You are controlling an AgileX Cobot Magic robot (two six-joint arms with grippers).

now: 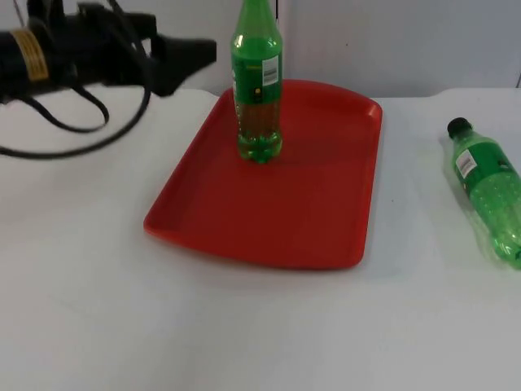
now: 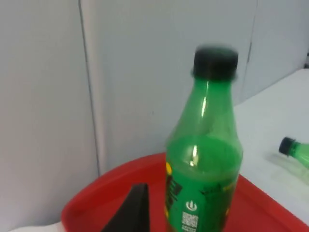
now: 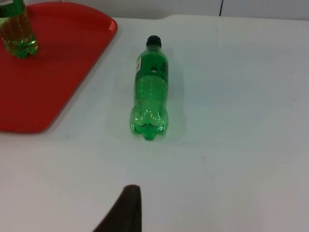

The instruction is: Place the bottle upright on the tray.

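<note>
Upright green bottle [image 1: 258,90] on red tray [image 1: 269,212]; second bottle [image 1: 491,189] lying on white surface [image 1: 244,326]. Light, smooth plastic, likely slippery; best gripped mid-body. Left claw [image 1: 195,53] nearby, finger state unclear.

One bottle up on the tray, one lying off to the side

The standing bottle [image 1: 258,90] is upright on the tray [image 1: 269,220], toward its back edge near the partition wall [image 1: 407,41]. The second bottle [image 1: 489,189] lies on its side on the table [image 1: 244,326], well right of the tray, cap pointing toward the wall. The left gripper [image 1: 195,55] sits just left of the standing bottle, apart from it.
</note>
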